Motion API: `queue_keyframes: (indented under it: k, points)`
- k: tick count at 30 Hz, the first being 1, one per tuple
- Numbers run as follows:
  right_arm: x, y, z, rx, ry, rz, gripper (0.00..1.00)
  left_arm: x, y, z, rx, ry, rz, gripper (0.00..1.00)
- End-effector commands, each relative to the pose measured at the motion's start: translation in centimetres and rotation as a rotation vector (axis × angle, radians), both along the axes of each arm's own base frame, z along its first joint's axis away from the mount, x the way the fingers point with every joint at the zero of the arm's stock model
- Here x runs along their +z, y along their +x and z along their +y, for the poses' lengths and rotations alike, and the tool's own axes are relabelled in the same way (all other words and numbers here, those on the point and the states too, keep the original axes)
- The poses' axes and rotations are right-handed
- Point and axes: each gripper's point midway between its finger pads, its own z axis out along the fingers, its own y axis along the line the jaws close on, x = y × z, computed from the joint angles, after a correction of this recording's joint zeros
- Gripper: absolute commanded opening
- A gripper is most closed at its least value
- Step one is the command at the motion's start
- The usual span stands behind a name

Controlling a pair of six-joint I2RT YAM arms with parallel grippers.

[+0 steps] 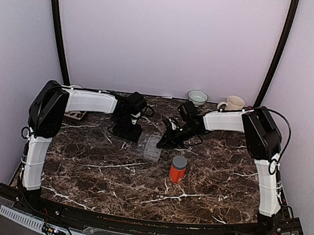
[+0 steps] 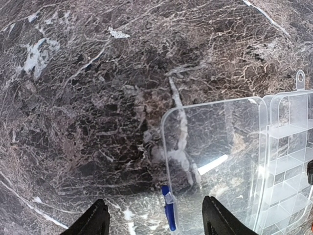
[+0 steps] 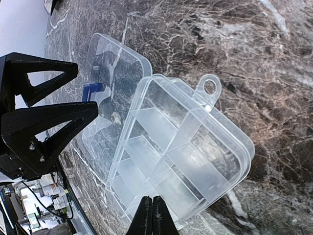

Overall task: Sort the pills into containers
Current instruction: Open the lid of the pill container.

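The container [image 1: 151, 146], a clear organiser box, lies at mid-table with its lid swung flat open. In the left wrist view the lid [image 2: 215, 147] spreads ahead, its blue latch [image 2: 168, 213] between the fingertips [image 2: 95, 221] of my open left gripper [image 2: 156, 223], which hold nothing. The compartments [image 2: 288, 161] sit to the right. My right gripper [image 3: 151, 218] is shut, its tips at the near edge of the box [image 3: 181, 152]; the compartments look empty. The left gripper's fingers [image 3: 49, 122] stand beside the lid [image 3: 115, 73]. No pills are in view.
An orange bottle [image 1: 178, 169] with a grey cap stands just in front of the box. A pale bowl [image 1: 197, 96] and a mug [image 1: 233, 104] sit at the back right edge. A white object [image 1: 76, 115] lies at the back left.
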Motion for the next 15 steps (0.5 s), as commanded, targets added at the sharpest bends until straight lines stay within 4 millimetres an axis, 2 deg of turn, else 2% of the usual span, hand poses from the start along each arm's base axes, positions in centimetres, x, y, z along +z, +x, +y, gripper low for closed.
queue_keyframes:
  k: [1, 9, 15]
  points:
    - [-1.7, -0.3, -1.3, -0.021, -0.091, 0.018, 0.0, 1.6, -0.2, 1.6, 0.016, 0.048, -0.017, 0.68]
    - [-0.9, 0.5, -1.4, -0.014, -0.115, -0.022, 0.0, 3.4, 0.9, 0.9, 0.009, 0.022, -0.063, 0.68]
    - [0.6, 1.0, -1.0, 0.0, -0.097, -0.063, 0.06, 4.4, 1.3, -0.2, 0.0, -0.034, -0.083, 0.68]
